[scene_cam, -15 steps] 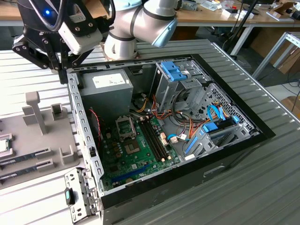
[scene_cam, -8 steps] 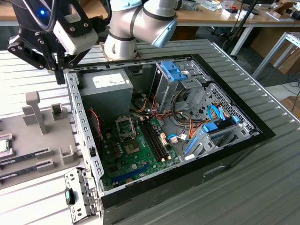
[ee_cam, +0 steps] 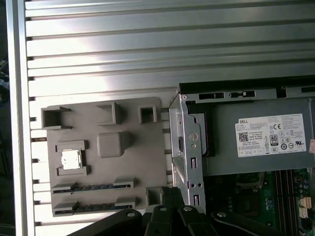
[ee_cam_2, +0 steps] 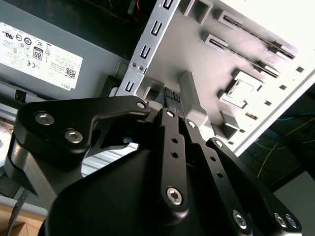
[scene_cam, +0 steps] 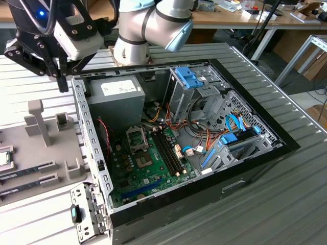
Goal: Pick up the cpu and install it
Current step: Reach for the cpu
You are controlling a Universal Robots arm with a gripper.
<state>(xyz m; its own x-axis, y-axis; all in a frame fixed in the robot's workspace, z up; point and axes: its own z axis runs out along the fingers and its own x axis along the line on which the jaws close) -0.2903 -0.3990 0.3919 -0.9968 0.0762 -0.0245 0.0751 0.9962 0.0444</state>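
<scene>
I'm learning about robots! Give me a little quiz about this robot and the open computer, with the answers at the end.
1. True or false: the end effector is wide open.
2. Where does the cpu lie? A) inside the computer case; B) in the grey tray beside the case; C) in the end effector.
3. Fill the gap: the white label sits on the grey ___ box.
Key: 1 false, it is shut and holds nothing; 2 B; 3 power supply.
</scene>
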